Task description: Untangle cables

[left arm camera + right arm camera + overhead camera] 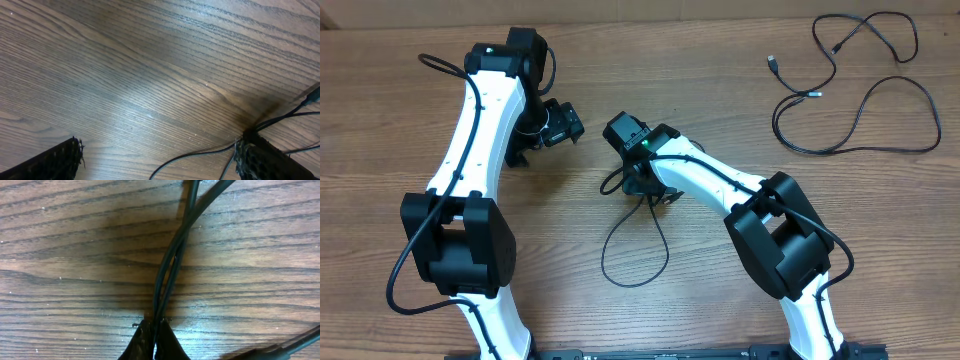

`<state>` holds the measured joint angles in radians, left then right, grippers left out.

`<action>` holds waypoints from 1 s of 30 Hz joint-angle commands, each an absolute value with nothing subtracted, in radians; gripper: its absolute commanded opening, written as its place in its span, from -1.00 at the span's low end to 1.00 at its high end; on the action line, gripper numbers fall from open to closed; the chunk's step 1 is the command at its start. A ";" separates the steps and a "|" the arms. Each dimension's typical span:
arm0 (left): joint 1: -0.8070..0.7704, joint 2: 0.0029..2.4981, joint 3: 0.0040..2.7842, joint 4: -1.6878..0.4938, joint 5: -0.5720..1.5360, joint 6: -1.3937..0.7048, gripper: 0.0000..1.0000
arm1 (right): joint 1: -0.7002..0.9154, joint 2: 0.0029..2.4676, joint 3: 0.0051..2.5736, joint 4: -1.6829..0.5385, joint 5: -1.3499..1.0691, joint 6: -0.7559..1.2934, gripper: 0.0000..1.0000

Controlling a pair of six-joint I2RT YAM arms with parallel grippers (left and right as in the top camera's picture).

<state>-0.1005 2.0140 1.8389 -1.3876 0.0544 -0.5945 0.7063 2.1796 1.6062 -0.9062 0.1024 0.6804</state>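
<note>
From overhead I see my right hand [646,188] set low over the middle of the bench [400,40]. A cable loop [605,262] trails out from under it back toward the arm's base, so I take it the hand is pinning that cable while the strands get drawn apart. My left hand [556,126] sits just off to the side, apart from the loop, placed, I think, to take a second strand. Well beyond the right hand, toward its far outer side, the loose cables [861,103] lie in open curves with their plugs showing, and I judge those are already separated. In the left wrist view the left hand [160,142] is released, its fingers [50,162] spread wide with a black cable on the bench between them. A thin strand of the cable loop [195,156] runs in by the tip of the other finger, and I can't tell whether it touches. In the right wrist view the right hand [152,342] is clenched on the cable loop [167,265]. Two strands leave the closed fingertips side by side and run straight ahead over the wood, pressed together partway along. That pinch anchors the pair. The next move, as I read it, needs the left hand to close on one strand only, since catching both would just drag the tangle along.
</note>
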 commanded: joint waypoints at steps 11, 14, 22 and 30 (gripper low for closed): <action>-0.099 1.986 1.860 -1.386 0.038 -0.575 0.98 | 0.699 2.134 1.606 -0.925 0.085 0.689 -0.93; -0.099 1.986 1.860 -1.386 0.038 -0.575 0.99 | 0.698 2.109 1.606 -0.926 0.085 0.688 -0.93; -0.099 1.986 1.860 -1.386 0.038 -0.575 0.99 | 0.698 2.038 1.606 -0.929 0.089 0.688 -0.93; -0.099 1.986 1.860 -1.386 0.038 -0.575 0.99 | 0.698 2.016 1.606 -0.929 0.088 0.688 -0.93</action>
